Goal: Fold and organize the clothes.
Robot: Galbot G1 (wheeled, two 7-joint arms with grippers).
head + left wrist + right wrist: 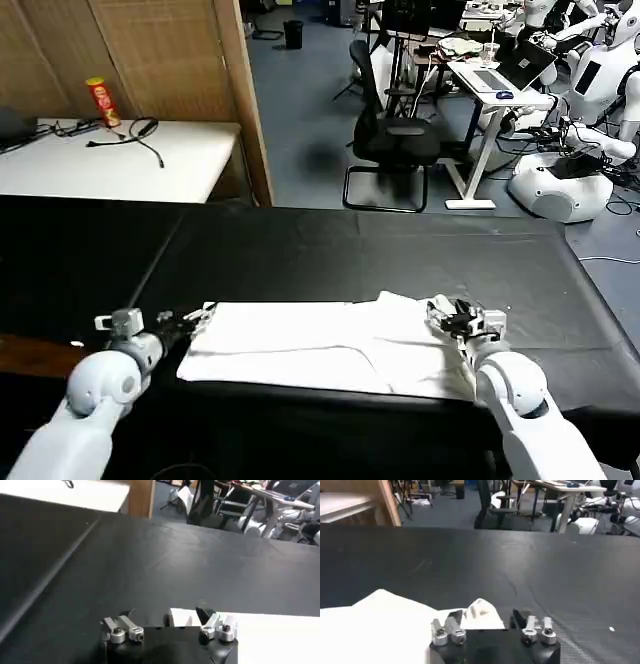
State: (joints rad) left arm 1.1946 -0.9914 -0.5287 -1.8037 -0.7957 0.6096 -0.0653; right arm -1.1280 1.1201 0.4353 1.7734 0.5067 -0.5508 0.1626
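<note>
On the black table (330,255), the white T-shirt (320,345) lies folded near the front edge, print hidden, the left gripper (197,320) spread at its left edge, the right gripper (452,315) spread around a raised fold at its right end.

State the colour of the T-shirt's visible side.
Plain white; no print is visible on the T-shirt, lying on the black table. The head view shows it best.

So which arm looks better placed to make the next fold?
Neither clearly. The left gripper sits at the left edge of the T-shirt, and the right gripper at its right edge, so they probably fold together.
</note>
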